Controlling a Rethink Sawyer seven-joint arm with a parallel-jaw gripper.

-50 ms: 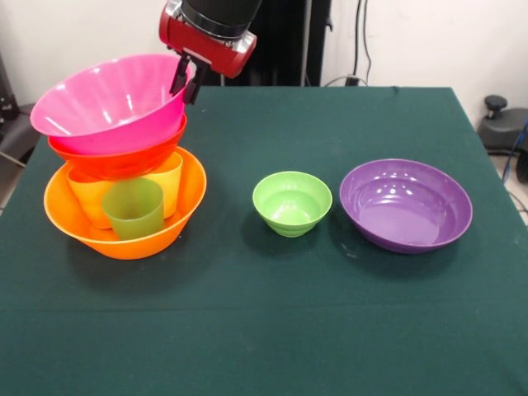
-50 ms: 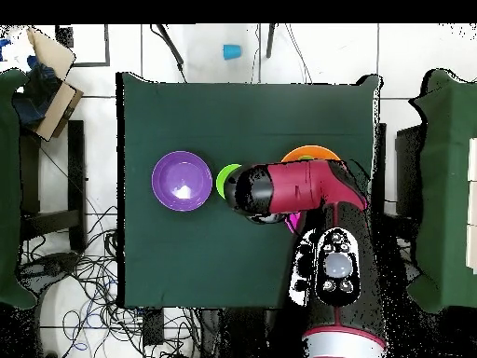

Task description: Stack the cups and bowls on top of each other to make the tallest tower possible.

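The tower (image 1: 124, 165) at the table's (image 1: 272, 330) end holds three bowls and three cups; two bowls sit apart. The gripper (image 1: 186, 78) pinches the pink bowl's (image 1: 107, 103) rim.

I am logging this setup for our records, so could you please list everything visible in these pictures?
Pink bowl: one, large, tilted, top of the tower.
Red-orange bowl: one, directly under the pink bowl.
Cups: three under the red-orange bowl inside the base bowl: green in front, orange and yellow behind.
Orange bowl: one, large, base of the tower, front view's left.
Light green bowl: one, small, table middle.
Purple bowl: one, wide, beside the green bowl.
Blue cup: one, on the floor beyond the table.
Table: one, dark green cloth.
Gripper: one, at the pink bowl's rim.
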